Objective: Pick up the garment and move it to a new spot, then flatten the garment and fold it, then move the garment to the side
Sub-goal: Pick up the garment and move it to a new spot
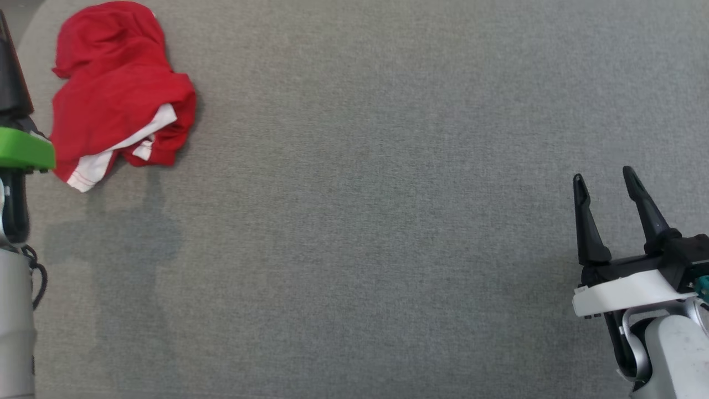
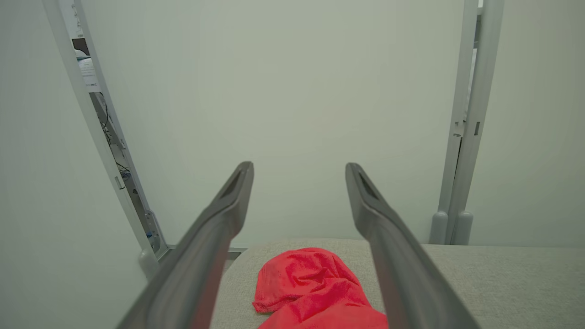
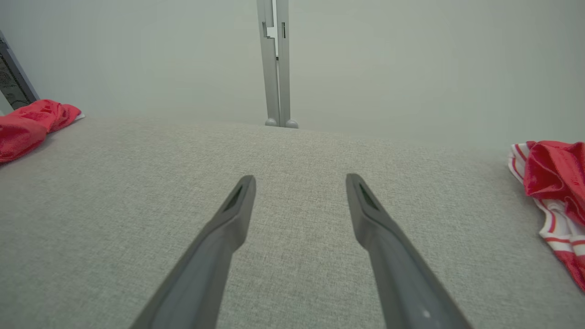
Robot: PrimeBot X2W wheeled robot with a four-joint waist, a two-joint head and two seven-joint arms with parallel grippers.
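Red garment [image 1: 119, 88] bunched at upper left, just ahead of left gripper [image 2: 297, 176], jaws wide and empty; right gripper [image 1: 604, 178], likewise wide, well apart at lower right.

A lab test booth, by the look of it — plain pale wall panels [image 2: 297, 91] on metal posts [image 3: 275, 68], a grey cloth-covered table [image 1: 388, 221], loose cables [image 2: 109, 130] behind a gap.

We see our right gripper [image 1: 604, 173] at the lower right of the head view, its two long dark fingers [image 1: 587, 227] spread apart, pointing up and gripping nothing, above a white wrist housing [image 1: 626, 291]. Our left gripper [image 2: 299, 165] is likewise spread wide and empty. Its pale forearm [image 1: 14, 327] and green wrist piece [image 1: 22, 148] sit at the left edge.
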